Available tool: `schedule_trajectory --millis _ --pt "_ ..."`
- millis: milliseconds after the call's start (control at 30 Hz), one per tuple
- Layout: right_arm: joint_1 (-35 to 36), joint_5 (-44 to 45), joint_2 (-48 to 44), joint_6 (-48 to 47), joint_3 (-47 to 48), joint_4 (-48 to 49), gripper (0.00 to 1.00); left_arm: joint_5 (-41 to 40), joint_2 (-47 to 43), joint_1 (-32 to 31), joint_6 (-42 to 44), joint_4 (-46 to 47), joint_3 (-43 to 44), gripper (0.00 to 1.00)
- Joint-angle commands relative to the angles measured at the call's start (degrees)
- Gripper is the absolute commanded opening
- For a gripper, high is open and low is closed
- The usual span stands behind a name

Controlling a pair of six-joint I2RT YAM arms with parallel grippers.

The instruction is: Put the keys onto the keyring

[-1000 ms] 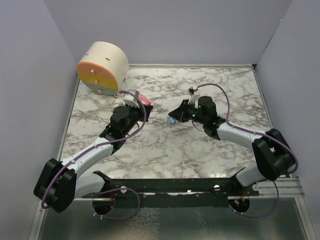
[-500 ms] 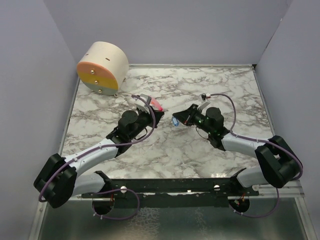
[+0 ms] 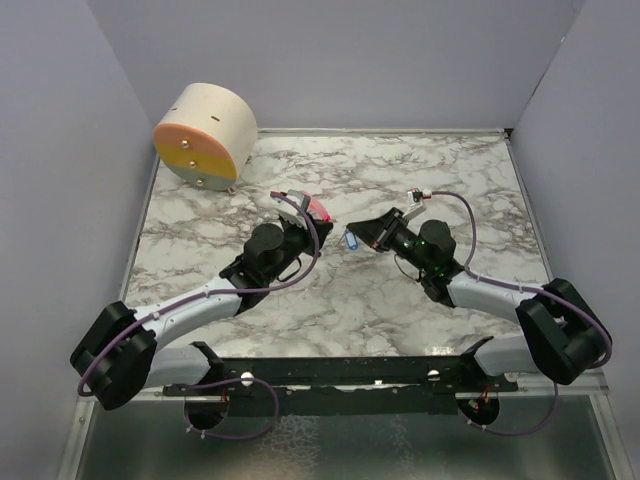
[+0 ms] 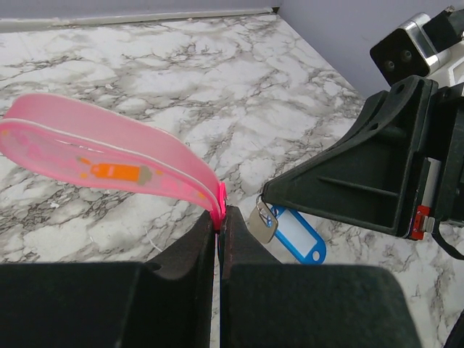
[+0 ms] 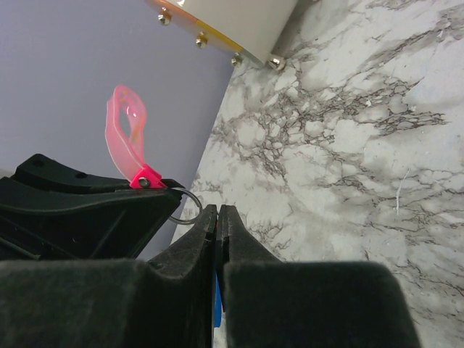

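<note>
My left gripper [image 3: 320,222] is shut on a pink thing [image 3: 314,207]. In the left wrist view it is a translucent pink strap loop [image 4: 109,156] pinched at its pink-red clasp between my closed jaws [image 4: 221,214]. The right wrist view shows the strap [image 5: 125,134] with a thin metal ring [image 5: 187,206] hanging off the clasp. My right gripper [image 3: 350,233] is shut on the blue tag [image 4: 301,233], which has a white centre and carries a tiny ring and a small silver metal piece [image 4: 262,223]. Only a blue sliver [image 5: 217,304] shows between my right jaws [image 5: 217,210]. The two gripper tips nearly meet above the marble.
A beige drum with an orange and yellow face [image 3: 205,135] lies at the back left corner, also in the right wrist view [image 5: 232,22]. Grey walls enclose the marble table [image 3: 440,170] on the left, back and right.
My left gripper has moved right with the pink strap, up to the right gripper's tip. My right arm has shifted a little right, with the blue tag still in the jaws.
</note>
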Motion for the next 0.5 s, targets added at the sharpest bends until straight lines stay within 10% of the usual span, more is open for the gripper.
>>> schedule_trajectory --millis 0,467 --pt "-0.25 1.73 -1.03 2.55 -1.08 3.26 0.01 -3.09 0.35 -0.89 1.45 2.92 1.56 0.0" --pt "-0.3 2.47 0.02 1.12 -1.44 4.52 0.01 -2.27 0.75 -1.01 1.06 2.18 2.41 0.0"
